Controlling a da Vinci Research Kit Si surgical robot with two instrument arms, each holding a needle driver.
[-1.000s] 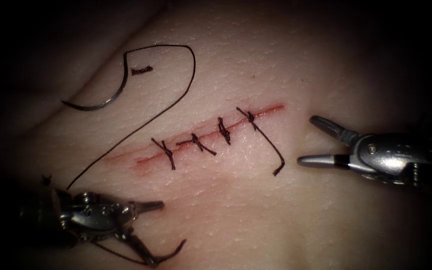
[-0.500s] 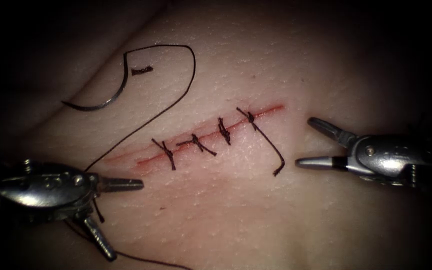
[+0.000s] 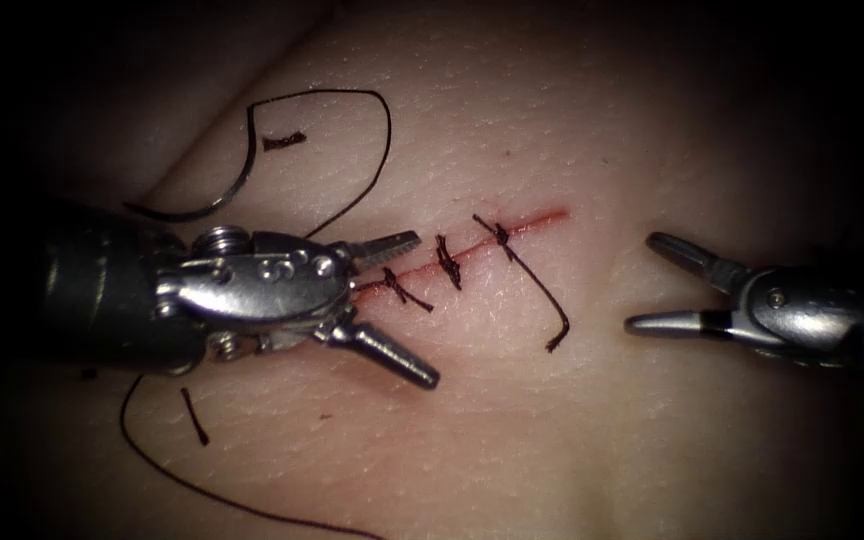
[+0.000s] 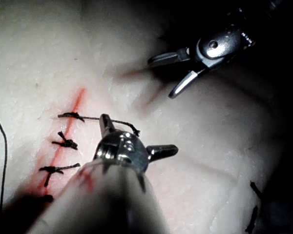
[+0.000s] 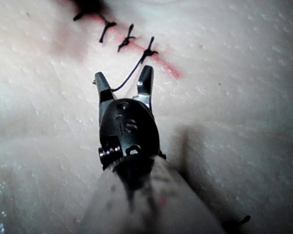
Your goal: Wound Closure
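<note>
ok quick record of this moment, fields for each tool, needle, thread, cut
left tool: jaws open, holds nothing, over the cut's left part
right tool: jaws open, holds nothing, right of the cut
needle: lies free on the tissue, left of the cut
thread: runs from the needle, loose
cut: stitched, knots visible

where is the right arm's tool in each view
Endoscope view: right arm's tool, right of the cut, open, empty.
Left wrist view: beyond the left arm's tool, also open, empty.
Right wrist view: facing the stitches.
Shared landmark: long thread tail. Needle loose on tissue, left of cut.
</note>
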